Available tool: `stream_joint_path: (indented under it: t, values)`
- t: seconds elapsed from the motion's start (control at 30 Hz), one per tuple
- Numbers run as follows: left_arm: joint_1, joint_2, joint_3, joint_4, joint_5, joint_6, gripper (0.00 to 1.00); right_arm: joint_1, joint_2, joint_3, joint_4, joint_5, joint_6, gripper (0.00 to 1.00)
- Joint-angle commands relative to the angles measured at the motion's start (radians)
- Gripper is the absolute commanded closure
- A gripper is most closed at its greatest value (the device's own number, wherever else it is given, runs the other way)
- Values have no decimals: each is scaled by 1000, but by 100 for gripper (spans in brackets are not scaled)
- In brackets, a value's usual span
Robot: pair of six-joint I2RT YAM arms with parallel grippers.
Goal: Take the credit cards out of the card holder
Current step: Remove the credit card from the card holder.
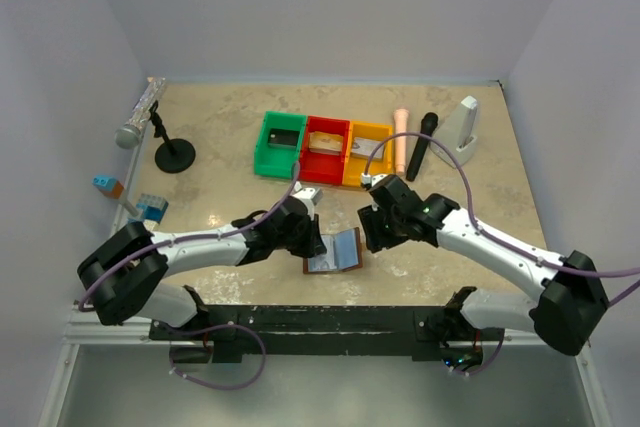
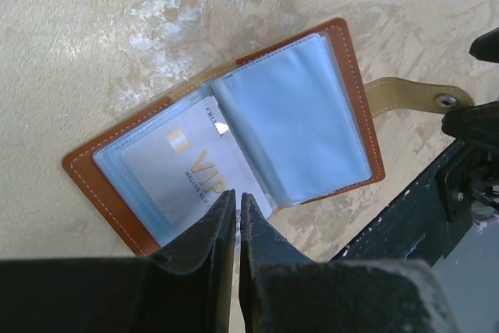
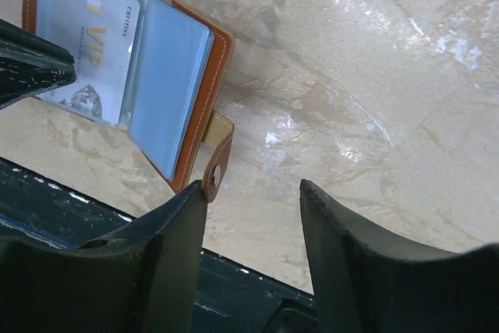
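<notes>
vip card (image 2: 183,168) — legible from wrist views only

Lower centre of the top view: brown leather-like bifold card holder (image 1: 335,250), spread open and flat, white-stitched rim, clear blue-grey sleeves facing up. Tan snap strap (image 2: 405,95) off its right edge in the left wrist view. In the left sleeve, lower left of that frame: silvery grey credit card (image 2: 183,169), gold chip, gold "VIP" lettering, tilted.

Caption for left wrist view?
Left claw, a slit apart, at the silvery VIP card in the open card holder.
</notes>
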Motion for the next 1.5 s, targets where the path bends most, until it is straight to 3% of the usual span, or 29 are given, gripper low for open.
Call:
stream_joint_path:
  t: [0.0,0.1,0.17,0.23,0.3,0.5,0.7,1.1,1.47]
  values:
    - [5,-49,-8,25,-23,-16,89,-2,-81,78,-56,45,24,44]
    - [5,-54,-18,27,-26,-14,89,-1,-150,75,-6,-14,18,50]
    - [5,-54,-24,33,-29,-16,90,-1,-198,29,119,-123,17,61]
    - [5,-54,-33,37,-32,-20,90,-1,-215,-5,233,-222,40,83]
    - [5,-58,-42,42,-38,-26,91,-1,-188,-16,293,-295,70,100]
    - [6,-55,-68,66,-76,-39,99,-2,-19,-66,442,-414,138,100]
    - [11,-52,-81,65,-87,-52,100,-2,125,-117,539,-420,188,100]
    - [31,-8,-74,-9,-129,-82,100,-16,251,-169,557,-343,228,100]
    - [37,18,-88,-27,-141,-100,100,-38,343,-238,678,-392,258,100]
